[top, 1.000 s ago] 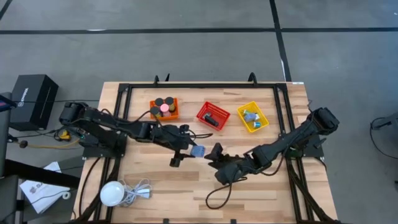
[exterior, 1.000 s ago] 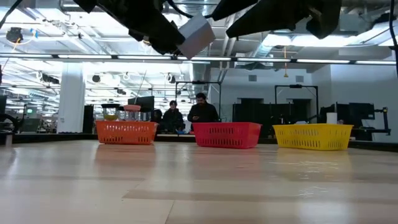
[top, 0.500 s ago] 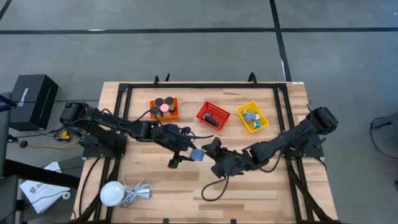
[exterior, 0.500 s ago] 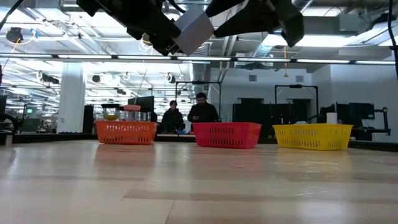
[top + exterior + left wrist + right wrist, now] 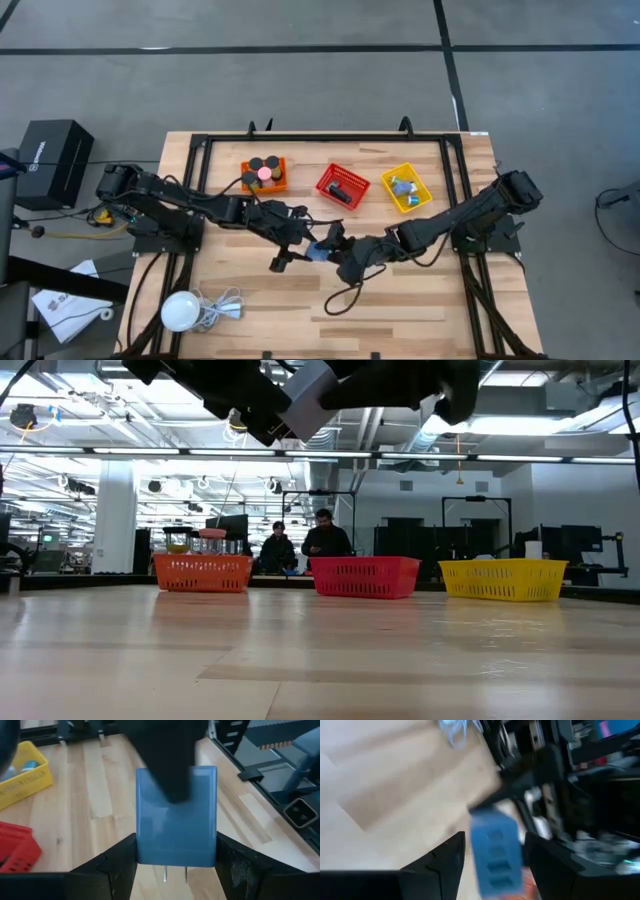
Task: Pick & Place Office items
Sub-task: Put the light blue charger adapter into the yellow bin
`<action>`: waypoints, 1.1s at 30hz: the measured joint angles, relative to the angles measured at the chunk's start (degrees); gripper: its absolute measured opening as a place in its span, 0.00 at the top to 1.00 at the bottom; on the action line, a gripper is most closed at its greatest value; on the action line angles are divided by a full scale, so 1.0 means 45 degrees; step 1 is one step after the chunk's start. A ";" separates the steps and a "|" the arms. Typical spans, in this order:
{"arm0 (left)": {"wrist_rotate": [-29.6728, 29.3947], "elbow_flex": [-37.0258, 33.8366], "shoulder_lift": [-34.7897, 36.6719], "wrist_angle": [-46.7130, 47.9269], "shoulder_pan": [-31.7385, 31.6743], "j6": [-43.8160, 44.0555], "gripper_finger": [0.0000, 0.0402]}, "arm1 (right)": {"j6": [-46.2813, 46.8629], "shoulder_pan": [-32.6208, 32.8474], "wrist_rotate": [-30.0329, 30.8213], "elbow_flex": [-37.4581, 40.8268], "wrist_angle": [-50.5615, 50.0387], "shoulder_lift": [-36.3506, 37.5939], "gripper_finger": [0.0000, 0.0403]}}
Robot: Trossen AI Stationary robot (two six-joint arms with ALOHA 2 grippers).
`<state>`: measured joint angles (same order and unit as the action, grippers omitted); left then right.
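My left gripper [image 5: 303,247] is shut on a light-blue squarish plug piece [image 5: 318,250], held high above the table's middle. The piece also shows in the left wrist view [image 5: 176,815], the right wrist view [image 5: 495,855] and the low view [image 5: 310,385]. My right gripper [image 5: 335,243] is open and faces the piece from the table's right, one finger on either side of it [image 5: 492,865]. One of its dark fingers [image 5: 170,760] covers the piece's far end. My left gripper pinches the blue piece by two opposite sides [image 5: 142,847] between its two fingers, at the end with the two metal prongs [image 5: 175,872]. The fingers come from the table's left. The piece is lifted clear of the table. My right gripper stands around the piece's far end; I cannot tell whether it touches.
Three mesh baskets stand in a row at the far side: orange [image 5: 280,182] with black cylinders and a pink one, red [image 5: 343,185], yellow [image 5: 406,188] with light-blue pieces. A white bulb with its cable [image 5: 182,310] lies near the front left corner.
My right gripper has gone toward the table's left and come up to the blue piece, until its open fingers stand around it. My left gripper has stayed about where it was, still holding the piece in the air.
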<state>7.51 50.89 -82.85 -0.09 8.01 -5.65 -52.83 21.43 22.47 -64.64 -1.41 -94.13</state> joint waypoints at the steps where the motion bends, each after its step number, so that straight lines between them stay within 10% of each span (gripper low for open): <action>1: -0.0015 0.0000 0.0000 -0.0020 -0.0012 0.0003 0.44 | 0.0595 -0.0093 -0.0531 0.0000 0.0005 0.0000 0.51; 25: -0.0036 0.0015 0.0000 -0.0109 -0.0015 0.0029 0.44 | 0.3404 -0.0708 -0.1731 -0.0005 0.0391 0.0000 0.51; 33: -0.0021 0.0015 0.0000 -0.0121 -0.0015 0.0364 0.44 | 0.0962 -0.0670 -0.1684 -0.0005 -0.0267 0.0000 0.51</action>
<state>7.42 50.96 -82.85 -0.64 7.94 -4.01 -48.50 18.41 14.89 -64.66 -2.61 -94.13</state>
